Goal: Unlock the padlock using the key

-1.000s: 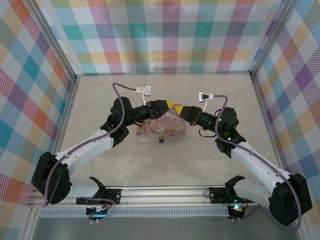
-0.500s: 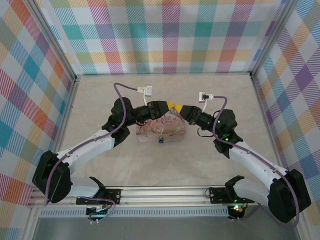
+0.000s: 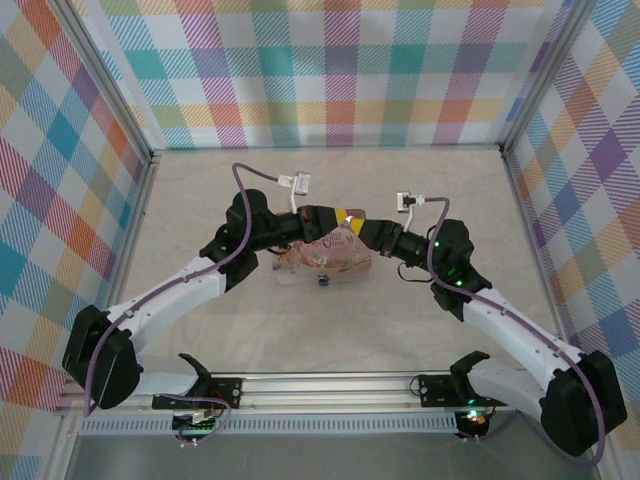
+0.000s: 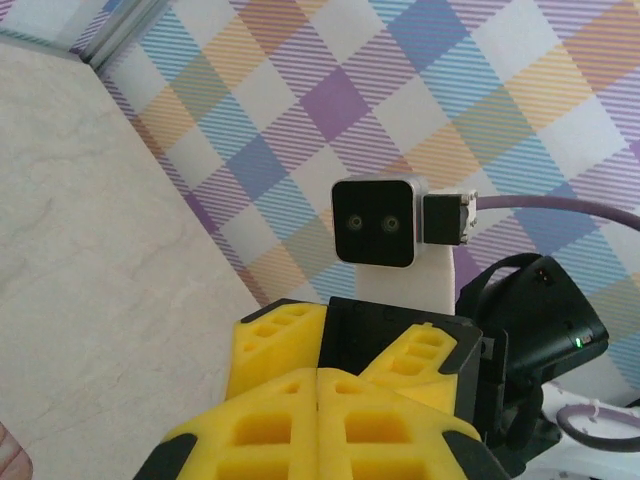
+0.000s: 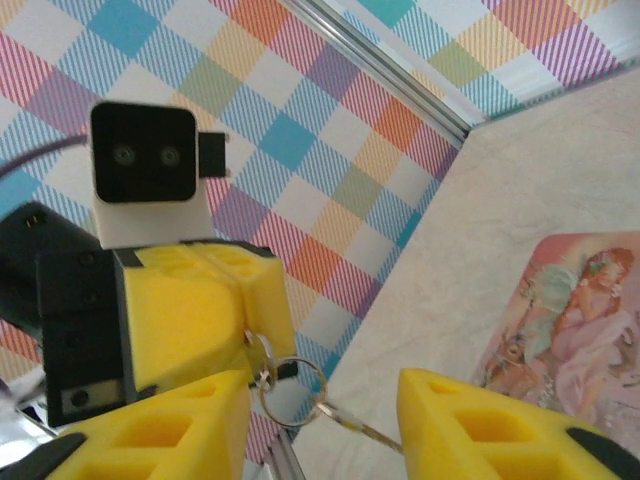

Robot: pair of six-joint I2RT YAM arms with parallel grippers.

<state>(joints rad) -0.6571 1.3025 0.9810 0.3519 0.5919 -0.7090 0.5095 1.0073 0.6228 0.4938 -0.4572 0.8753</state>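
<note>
Top view: shows the pink tin (image 3: 335, 258) lying flat about mid-desk (image 3: 250, 330), well clear of all 4 edges. Places the padlock (image 3: 322, 279) at the tin's near edge, touching it or just beside it; cannot tell which. Finds both arms stretched in from the near edge and meeting above the tin's far edge, left gripper (image 3: 347, 214) and right gripper (image 3: 364, 226) tip to tip, yellow fingers overlapping. Cannot tell either grip's width from up here.

Left wrist view: shows the left gripper's (image 4: 318, 400) own 2 yellow fingers pressed flat together, closed tight along the seam. Faces the right gripper (image 4: 350, 345) head-on and very near, its 2 fingers spread wide to either side of the left tips, its white camera block (image 4: 375, 222) above. Takes in bare desk (image 4: 90, 250) at left and plaid wall (image 4: 330, 90) behind.

Right wrist view: shows the right gripper's (image 5: 322, 420) 2 fingers spread wide. Sees the left gripper (image 5: 255, 335) opposite, clamped on a key ring (image 5: 292, 386), a small link caught at the fingertips and the larger loop hanging below. Has the key (image 5: 352, 428) dangling from that loop, slanting down to the right inside the open gap, its lower end close by 1 finger; cannot tell about contact. Catches the tin (image 5: 575, 330) at right, flat on the desk (image 5: 480, 230), picture side up.
</note>
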